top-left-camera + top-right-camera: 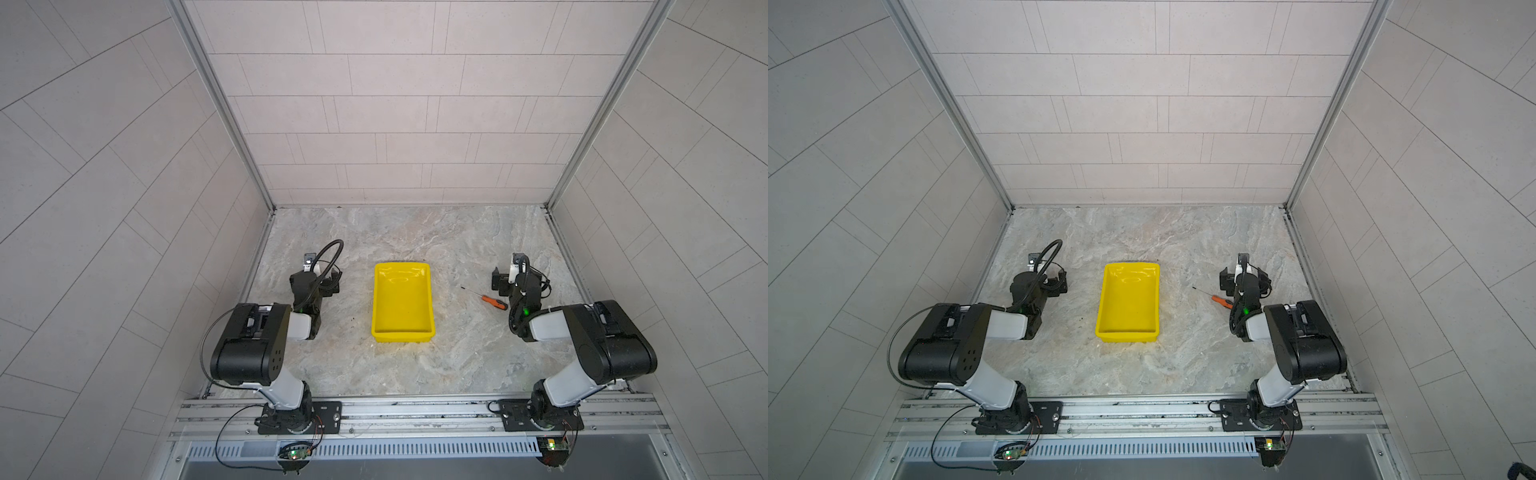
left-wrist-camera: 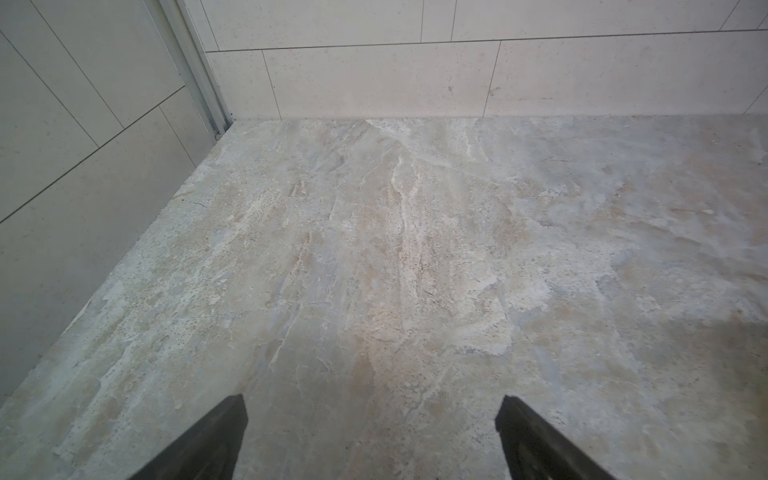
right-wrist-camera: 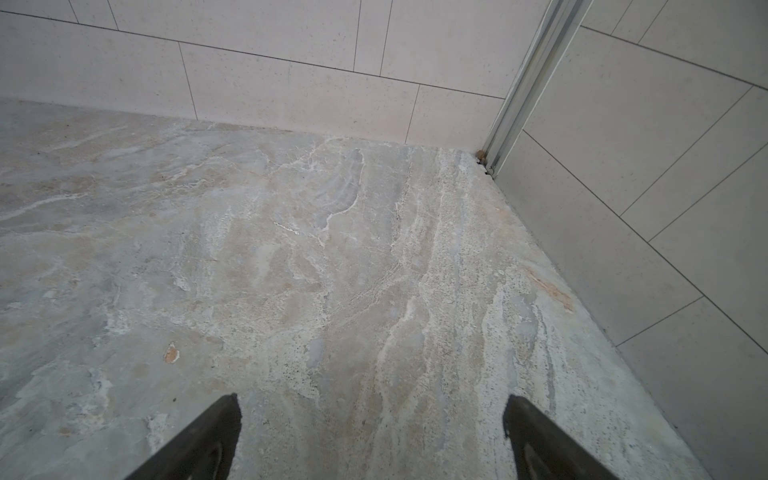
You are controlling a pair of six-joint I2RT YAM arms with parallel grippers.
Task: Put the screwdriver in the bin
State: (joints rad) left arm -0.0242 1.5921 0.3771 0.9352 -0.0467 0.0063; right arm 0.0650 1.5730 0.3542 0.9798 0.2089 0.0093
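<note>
Noting jaw state first: your right jaws stand wide apart and grip nothing. The right wrist view shows bare marbled worktop (image 3: 374,257) between the two dark fingertips (image 3: 199,440). Your left jaws are spread the same way and grip nothing, with only stone between them in the left wrist view.

The screwdriver (image 1: 486,297) (image 1: 1219,300) lies flat on the worktop just beside your right jaws, on the side facing the bin (image 1: 402,332) (image 1: 1128,332). Its orange handle end is nearer the right wrist and its thin shaft points out toward the bin. In a top view the arm hides part of the handle end, so you cannot tell whether they touch.

The bin sits between your two sets of jaws, apart from both. The screwdriver is outside it.
</note>
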